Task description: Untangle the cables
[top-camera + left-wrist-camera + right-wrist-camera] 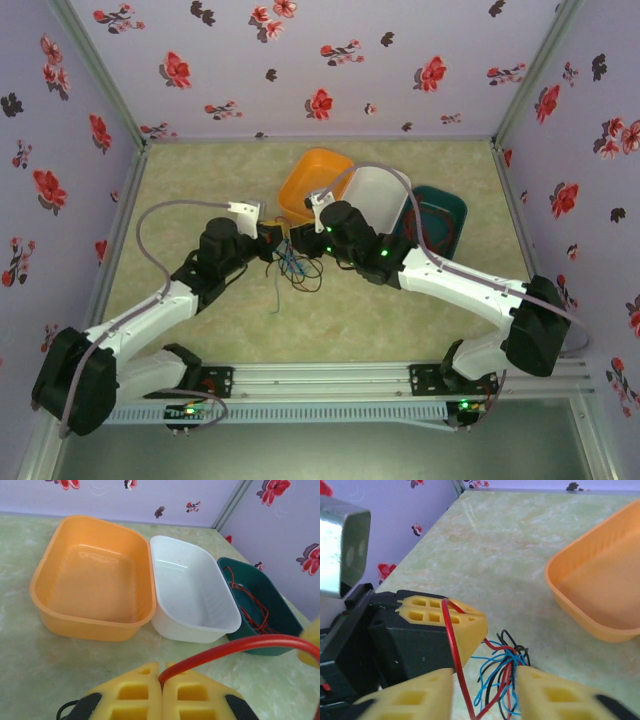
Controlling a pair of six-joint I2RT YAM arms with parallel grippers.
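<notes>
We are judging the job partly done: one red wire (252, 607) is lying in the green tray (272, 587), while the tangle (502, 675) of red, black and blue cables is sitting on the table (520, 540) between our arms. Our left gripper (161, 677) is clamping a red cable (235, 649); our right gripper (485, 685) is gaping open at the knot. That strand is running lengthwise from the pinch toward the right gripper

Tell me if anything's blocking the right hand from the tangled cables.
Nothing visible does. The right hand is open, with the tangled cables right in front of it. The left hand, shut on the red cable, sits just beside them, not between.
</notes>
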